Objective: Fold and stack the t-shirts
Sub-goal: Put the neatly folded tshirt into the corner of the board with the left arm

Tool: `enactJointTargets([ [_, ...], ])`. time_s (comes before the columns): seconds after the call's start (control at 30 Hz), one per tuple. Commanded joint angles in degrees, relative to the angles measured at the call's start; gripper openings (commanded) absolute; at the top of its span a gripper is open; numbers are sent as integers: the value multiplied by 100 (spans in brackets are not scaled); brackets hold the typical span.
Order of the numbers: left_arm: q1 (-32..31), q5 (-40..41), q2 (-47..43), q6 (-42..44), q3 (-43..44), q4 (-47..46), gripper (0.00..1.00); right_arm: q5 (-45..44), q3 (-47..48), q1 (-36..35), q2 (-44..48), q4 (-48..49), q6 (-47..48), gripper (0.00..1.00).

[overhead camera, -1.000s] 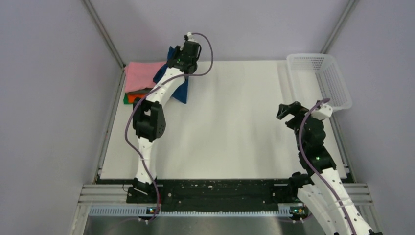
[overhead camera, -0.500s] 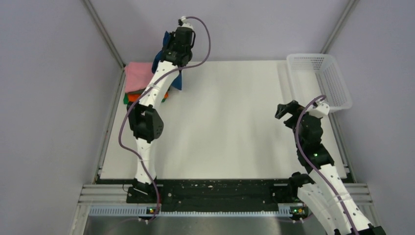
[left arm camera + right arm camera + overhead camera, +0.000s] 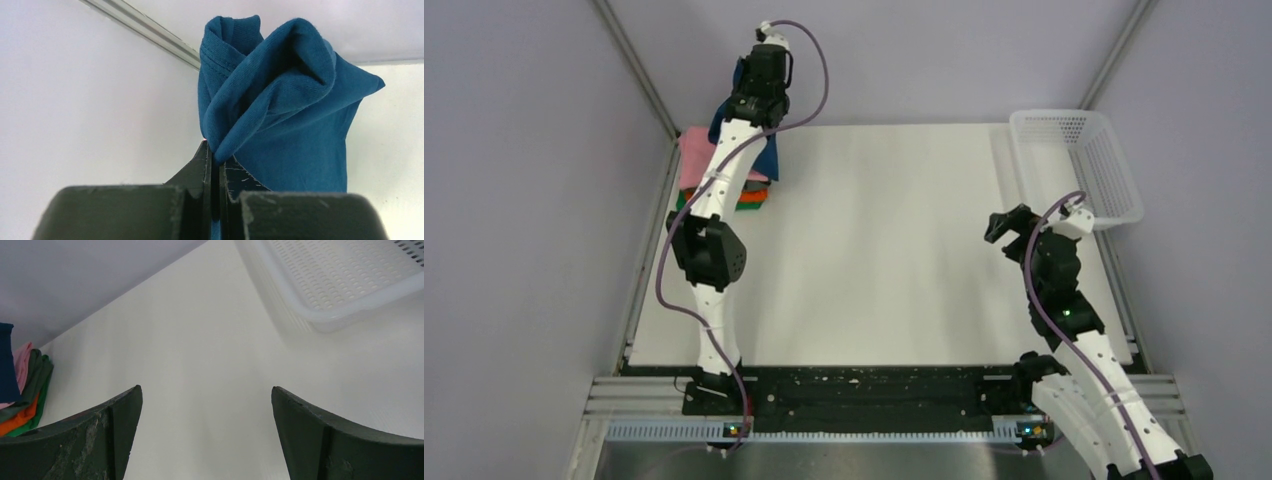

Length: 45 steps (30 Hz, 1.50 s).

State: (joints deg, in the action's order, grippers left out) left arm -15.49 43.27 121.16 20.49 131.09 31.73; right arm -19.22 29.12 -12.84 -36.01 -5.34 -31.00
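Note:
My left gripper (image 3: 215,150) is shut on a bunched fold of the navy t-shirt (image 3: 285,100), which hangs lifted off the table. From above, the left gripper (image 3: 746,105) is at the far left corner with the navy t-shirt (image 3: 767,160) draping over the folded stack. That stack shows a pink t-shirt (image 3: 696,155) on top and orange and green edges (image 3: 752,198) below. In the right wrist view the stack (image 3: 30,390) appears at the left edge, with grey cloth under the pink. My right gripper (image 3: 1009,225) (image 3: 206,388) is open and holds nothing, well above the bare table at the right.
A white mesh basket (image 3: 1114,170) (image 3: 350,310) stands at the far right corner, just beyond my right gripper. Purple-grey walls and metal frame rails (image 3: 639,75) enclose the table. The white table top (image 3: 884,250) stretches between the two arms.
My left arm has swung left and further back, carrying the navy t-shirt from beside the stack to above it. The right arm has barely shifted.

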Motion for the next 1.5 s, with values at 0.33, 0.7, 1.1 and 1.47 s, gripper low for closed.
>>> enactJointTargets([
  [0.33,875,-473,629,284,-269,-808,0,-251,79,38,-225,147,193,98],
  [0.7,1494,-734,678,-52,-793,-1139,0,-379,228,36,-578,29,293,98],
  [1.1,1840,-442,995,-581,-834,-1620,51,-589,267,43,-536,-32,366,98],
  [1.47,1838,-677,612,-1581,-699,-1098,99,-489,271,36,-468,-84,342,98],
])
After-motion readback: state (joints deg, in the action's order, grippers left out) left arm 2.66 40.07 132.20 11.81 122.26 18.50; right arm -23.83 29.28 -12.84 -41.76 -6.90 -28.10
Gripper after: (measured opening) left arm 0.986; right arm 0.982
